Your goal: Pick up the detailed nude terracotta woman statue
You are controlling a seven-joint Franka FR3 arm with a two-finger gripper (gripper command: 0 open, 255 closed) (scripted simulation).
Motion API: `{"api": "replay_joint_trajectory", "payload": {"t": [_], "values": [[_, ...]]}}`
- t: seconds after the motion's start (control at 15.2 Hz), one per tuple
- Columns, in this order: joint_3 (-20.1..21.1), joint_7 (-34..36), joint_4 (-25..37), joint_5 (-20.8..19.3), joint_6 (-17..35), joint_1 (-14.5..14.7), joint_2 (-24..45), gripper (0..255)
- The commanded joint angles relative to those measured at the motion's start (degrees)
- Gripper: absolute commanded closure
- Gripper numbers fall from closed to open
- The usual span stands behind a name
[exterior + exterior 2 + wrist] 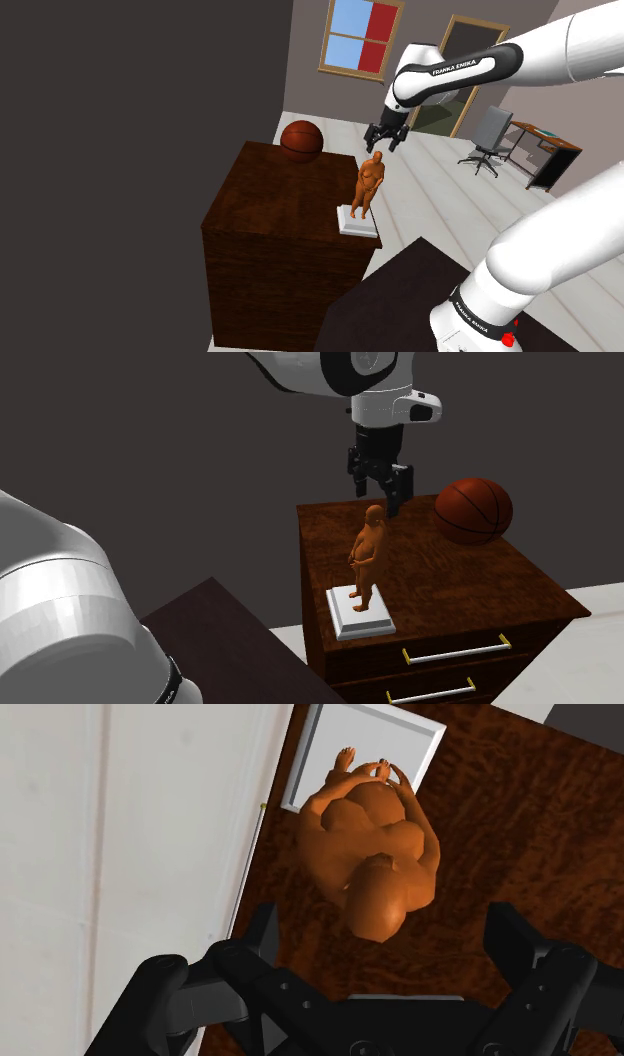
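The orange-brown woman statue stands upright on a flat white square plinth. The plinth sits at the front edge of a dark wooden dresser, close to the corner on the second exterior view's left. The figure is smooth and rounded, matte like fired clay, with its arms folded in front of the torso and its bare feet at the middle of the plinth.

The black gripper hangs just above the head. Its fingers are spread wide, one to each side of the head and clear of it — nothing is grasped.

The dresser top has a glossy, streaked reddish-brown grain. Below the front edge are two drawers, both shut, so their contents cannot be seen; each has a slim pale bar handle with yellow ends. A dark orange basketball with black seams rests near the back edge, well apart from the statue — towards the far corner on the second exterior view's right. Beside the dresser, in the wrist view, lies a pale floor.
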Motion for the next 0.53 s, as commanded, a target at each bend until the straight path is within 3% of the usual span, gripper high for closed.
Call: {"api": "replay_joint_trajectory", "payload": {"t": [0.0, 0.26, 0.33, 0.46], "values": [[-0.12, 0.0, -1.07, -0.02, 1.85, -0.04, 0.76, 0], [-0.21, 0.05, -2.35, -0.05, 3.96, -0.06, 1.6, 0], [-0.23, 0.03, -2.35, -0.05, 4.04, -0.07, 1.68, 255], [-0.22, 0.06, -2.35, -0.04, 4.08, -0.05, 1.72, 255]]}}
